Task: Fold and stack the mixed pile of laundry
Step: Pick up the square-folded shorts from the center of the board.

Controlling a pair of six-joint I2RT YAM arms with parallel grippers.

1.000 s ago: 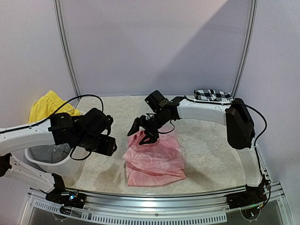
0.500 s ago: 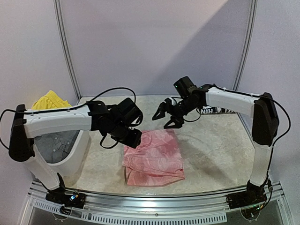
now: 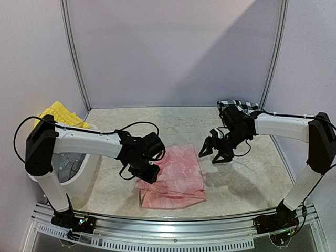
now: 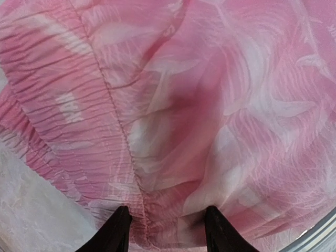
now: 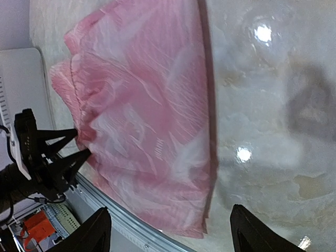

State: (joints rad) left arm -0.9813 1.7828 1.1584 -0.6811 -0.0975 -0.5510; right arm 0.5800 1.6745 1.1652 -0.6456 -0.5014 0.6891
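White shells and black joints are making up the left arm point(image 3: 84, 142) and right arm point(image 3: 283, 125), with thin black cables point(image 3: 137, 125) trailing; the left gripper point(image 3: 148, 175) and right gripper point(image 3: 212, 154) are showing black.

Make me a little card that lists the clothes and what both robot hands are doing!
pink garment: lies on the table, front middle
left hand: open, fingers at the pink garment's left edge
right hand: open, empty, to the right of the pink garment
checked shirt: back right corner
white basket: left side
yellow garment: at the basket's back edge
grey garment: inside the basket
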